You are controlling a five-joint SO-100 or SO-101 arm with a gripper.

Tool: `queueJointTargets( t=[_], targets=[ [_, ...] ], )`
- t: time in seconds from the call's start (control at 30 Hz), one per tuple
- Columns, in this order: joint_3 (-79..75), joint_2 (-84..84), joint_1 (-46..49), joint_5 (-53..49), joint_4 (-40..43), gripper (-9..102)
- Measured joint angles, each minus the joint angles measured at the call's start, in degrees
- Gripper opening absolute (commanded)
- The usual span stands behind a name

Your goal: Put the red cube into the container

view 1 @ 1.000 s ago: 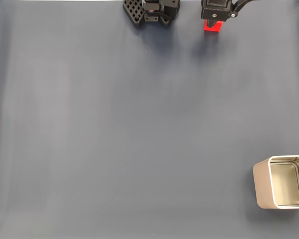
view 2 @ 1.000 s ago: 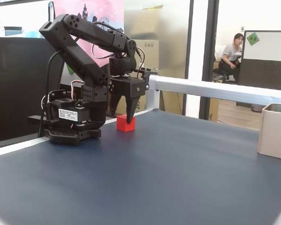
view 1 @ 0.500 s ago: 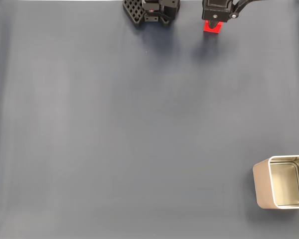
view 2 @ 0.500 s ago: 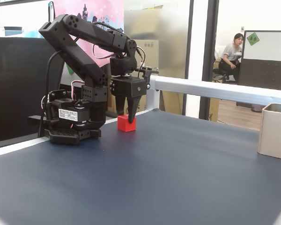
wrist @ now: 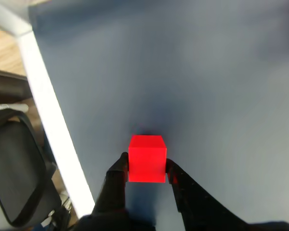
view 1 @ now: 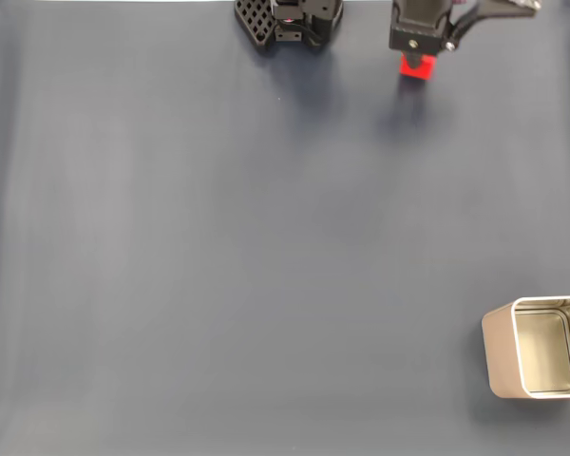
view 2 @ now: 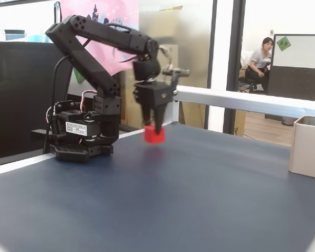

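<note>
Red cube (wrist: 146, 158) gripped in the closed hand (wrist: 145, 169), just off the worktop (view 1: 266, 247).
Carry it level toward the container (view 1: 499, 353) at five o'clock in the top-down fixed view.

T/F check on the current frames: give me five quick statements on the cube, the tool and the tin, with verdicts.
1. The small bright red cube is clamped between the tool's two black fingers. True.
2. The cube is inside the rectangular silvery-beige metal tin. False: it is far from the tin, near the arm's black base.
3. In the side fixed view the cube hangs just above the dark blue table mat. True.
4. The tin lies tipped on its side. False: it stands upright, opening upward.
5. The tin holds several objects. False: what shows of its inside is empty.
</note>
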Motion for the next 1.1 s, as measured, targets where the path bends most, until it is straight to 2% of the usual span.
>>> queueJointTargets(
  t=[0.2, 0.53, 0.83, 1.1],
  targets=[
    [-16.61, -10.46, 12.39, -3.96, 0.0, 0],
    [-41.75, -28.04, 23.12, -6.59, 0.0, 0],
    [-67.76, -46.58, 26.63, -6.68, 0.62, 0],
    [-83.23, -56.87, 28.48, -6.68, 0.88, 0]
  ],
)
